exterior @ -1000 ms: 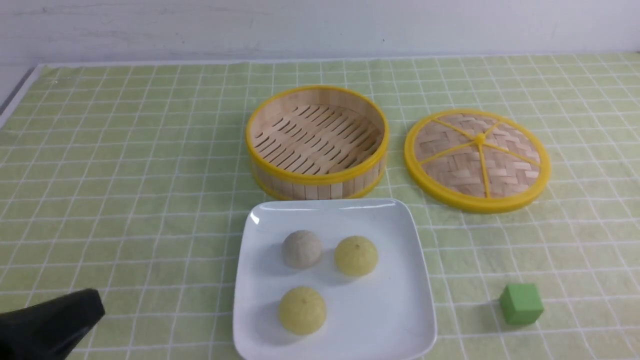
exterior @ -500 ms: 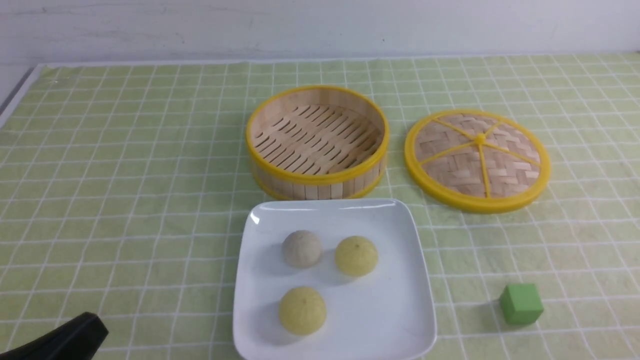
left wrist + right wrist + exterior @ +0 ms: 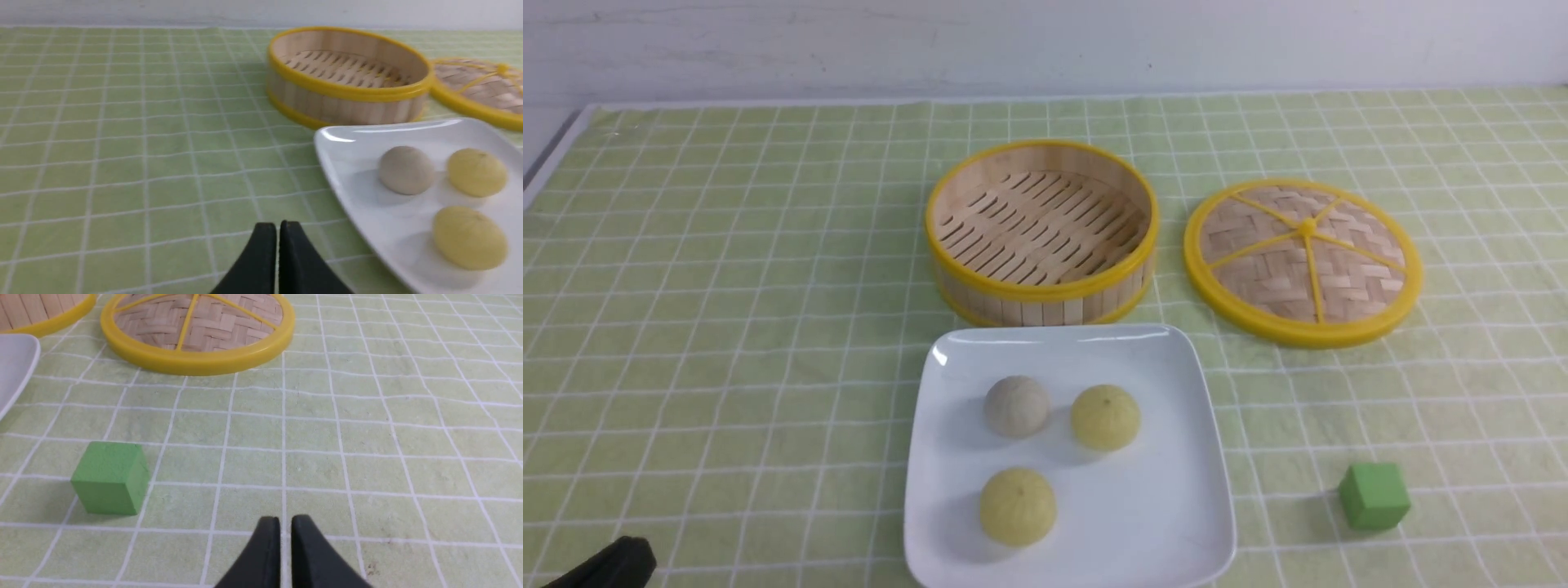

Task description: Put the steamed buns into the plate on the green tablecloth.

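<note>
Two pale yellow steamed buns point(image 3: 1104, 417) point(image 3: 1017, 506) lie in the white square plate point(image 3: 1168, 523) on the green tablecloth point(image 3: 727, 286), beside a greyish bun point(image 3: 1016, 405). In the left wrist view the same yellow buns point(image 3: 477, 172) point(image 3: 470, 237) rest in the plate point(image 3: 347, 163). My left gripper point(image 3: 278, 223) is shut and empty, low over the cloth to the left of the plate; only its black tip point(image 3: 613, 563) shows in the front view's near left corner. My right gripper point(image 3: 285, 518) is shut and empty over bare cloth, out of the front view.
An empty bamboo steamer basket point(image 3: 1041, 231) with a yellow rim stands just behind the plate. Its woven lid point(image 3: 1303, 261) lies flat to the right. A small green cube point(image 3: 1374, 496) point(image 3: 109, 477) sits right of the plate. A white wall bounds the far edge.
My left gripper has drawn back toward the near left corner of the front view, so less of it shows. The buns, plate, basket, lid and cube have not moved.
</note>
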